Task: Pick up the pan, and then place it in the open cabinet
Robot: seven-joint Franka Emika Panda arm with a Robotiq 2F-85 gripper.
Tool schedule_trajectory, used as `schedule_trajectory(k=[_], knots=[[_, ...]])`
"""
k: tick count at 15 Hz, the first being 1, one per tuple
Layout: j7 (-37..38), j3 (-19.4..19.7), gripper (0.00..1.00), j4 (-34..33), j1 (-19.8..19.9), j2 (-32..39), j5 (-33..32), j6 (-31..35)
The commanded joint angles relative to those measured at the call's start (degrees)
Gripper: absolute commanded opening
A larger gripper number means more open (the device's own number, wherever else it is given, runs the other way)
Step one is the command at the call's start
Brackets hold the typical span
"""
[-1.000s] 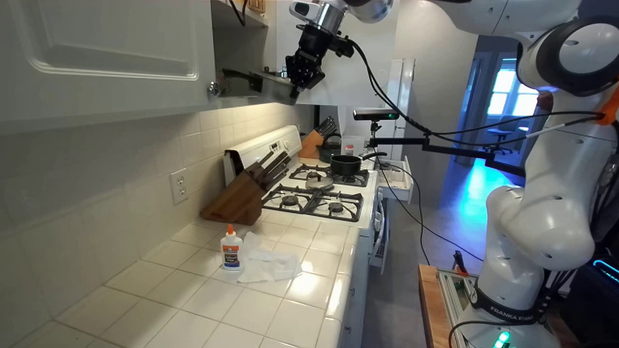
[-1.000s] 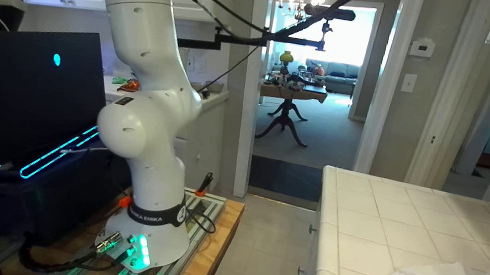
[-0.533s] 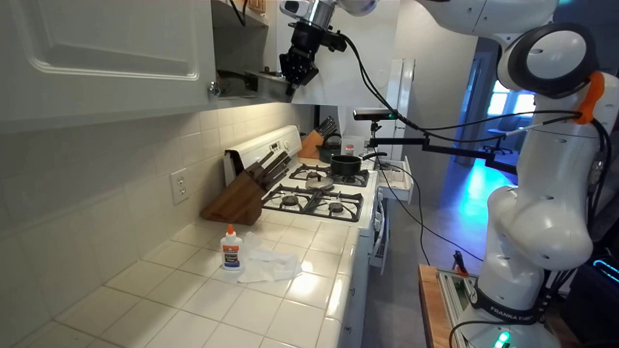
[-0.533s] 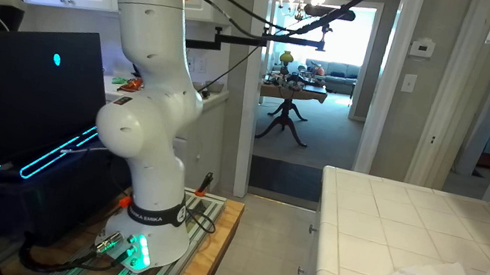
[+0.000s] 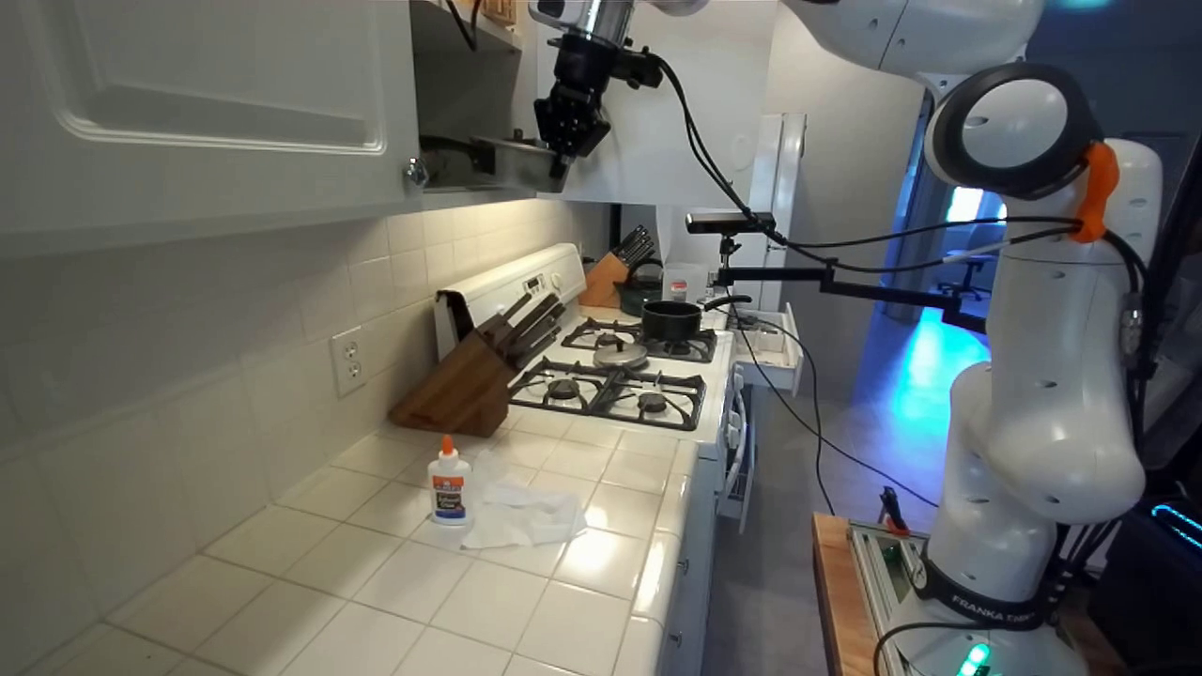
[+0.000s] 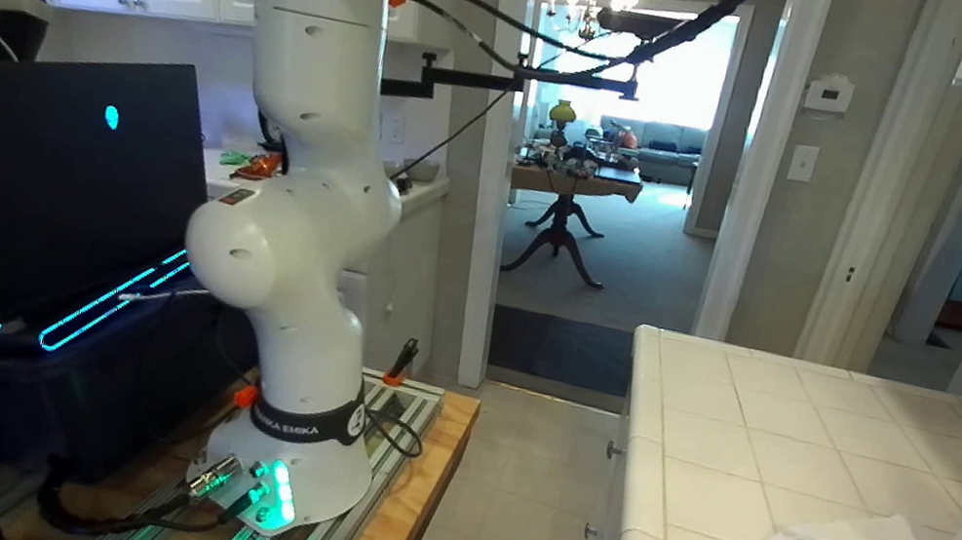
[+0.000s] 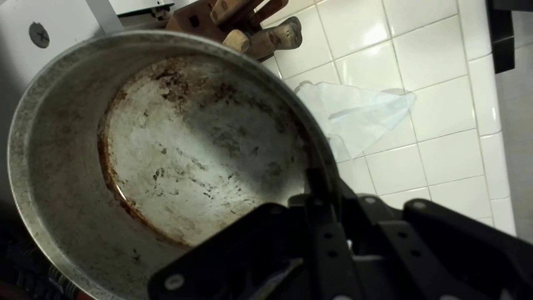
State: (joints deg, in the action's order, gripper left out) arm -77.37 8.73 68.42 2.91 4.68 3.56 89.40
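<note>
The pan (image 5: 526, 165) hangs level with the lower edge of the open cabinet (image 5: 462, 94) in an exterior view, its dark handle (image 5: 458, 145) pointing into the shadowed opening. Whether it touches the shelf I cannot tell. My gripper (image 5: 562, 165) is shut on the pan's rim, on the side away from the handle. From the wrist view, the stained grey pan (image 7: 200, 137) faces me with its inside, and the gripper (image 7: 333, 189) pinches its wall, one finger inside and one outside. The handle is hidden there.
A white cabinet door (image 5: 216, 113) with a knob borders the opening. Below are a knife block (image 5: 460, 385), the stove (image 5: 610, 394) with a black pot (image 5: 670, 321), a glue bottle (image 5: 449, 488) and a paper towel (image 5: 526, 516). A camera (image 5: 728, 223) stands on a bracket.
In an exterior view the gripper and pan have shifted left and slightly up, and the handle reaches further behind the cabinet door's edge. The arm's upper links have swung along; the grip is unchanged.
</note>
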Motion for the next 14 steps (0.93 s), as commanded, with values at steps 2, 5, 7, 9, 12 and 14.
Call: schedule_trajectory(k=[2,5,7,9,12,14], knots=[[-1.5,-0.2,0.01,-8.8,0.9,5.6,1.2,-4.5],[-1.5,-0.3,0.01,-10.7,0.9,7.6,1.0,-4.5],[-1.2,-0.3,0.20,-12.1,0.8,8.8,0.5,-4.1],[-1.0,-0.3,0.17,-13.5,0.9,9.7,0.6,-4.2],[-1.0,-0.3,0.37,-15.4,0.8,11.2,0.3,-4.2],[-0.7,-0.2,0.56,-16.5,0.8,12.0,0.2,-3.9]])
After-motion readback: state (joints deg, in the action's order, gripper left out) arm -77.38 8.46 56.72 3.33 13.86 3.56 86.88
